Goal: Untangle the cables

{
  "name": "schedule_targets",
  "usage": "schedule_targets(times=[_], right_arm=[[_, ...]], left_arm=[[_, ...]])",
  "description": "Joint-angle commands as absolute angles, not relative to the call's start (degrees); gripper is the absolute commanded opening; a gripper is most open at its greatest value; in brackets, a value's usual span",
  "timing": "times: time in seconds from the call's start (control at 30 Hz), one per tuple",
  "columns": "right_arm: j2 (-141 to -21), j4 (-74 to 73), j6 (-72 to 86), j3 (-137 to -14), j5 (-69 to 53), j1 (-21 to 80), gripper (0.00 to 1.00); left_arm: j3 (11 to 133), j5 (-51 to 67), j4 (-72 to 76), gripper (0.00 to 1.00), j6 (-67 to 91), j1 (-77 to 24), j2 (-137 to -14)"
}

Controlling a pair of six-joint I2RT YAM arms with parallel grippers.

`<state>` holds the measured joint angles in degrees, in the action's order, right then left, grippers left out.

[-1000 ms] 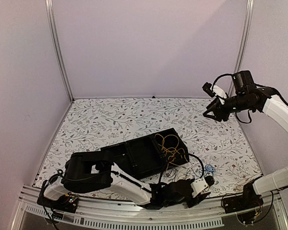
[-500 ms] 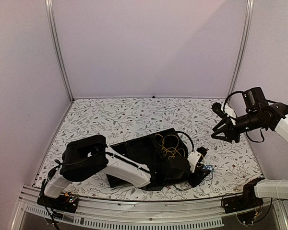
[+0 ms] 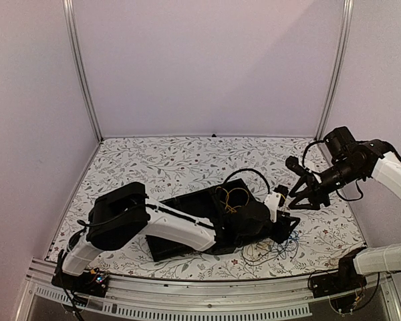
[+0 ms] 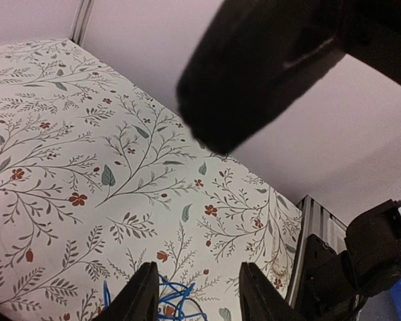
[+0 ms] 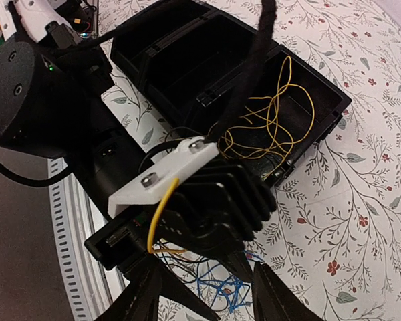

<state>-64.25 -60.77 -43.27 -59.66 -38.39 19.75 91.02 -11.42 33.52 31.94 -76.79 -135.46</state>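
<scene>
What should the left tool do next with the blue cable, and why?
Probably lower a little and close on the blue cable. The left tool is open, and the blue loops lie on the table right between its fingers in the wrist view, not yet gripped.

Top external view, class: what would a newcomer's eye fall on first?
The black tray near the front edge, with yellow cables looped in its right-hand compartment. The left arm reaches across its front, and a blue cable tangles on the flowered table just right of the tray.
</scene>
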Motion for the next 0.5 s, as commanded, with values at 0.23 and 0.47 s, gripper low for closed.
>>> schedule_targets(times=[0.23, 0.47], right_arm=[[-65.1, -59.7, -40.5, -61.5, -40.5, 23.6, 0.52], [-66.7, -55.4, -35.4, -61.1, -38.7, 23.8, 0.38]], left_arm=[[94.4, -11.4, 31.4, 0.43, 35.0, -75.5, -138.0], [94.4, -12.0, 31.3, 0.43, 35.1, -75.7, -137.8]])
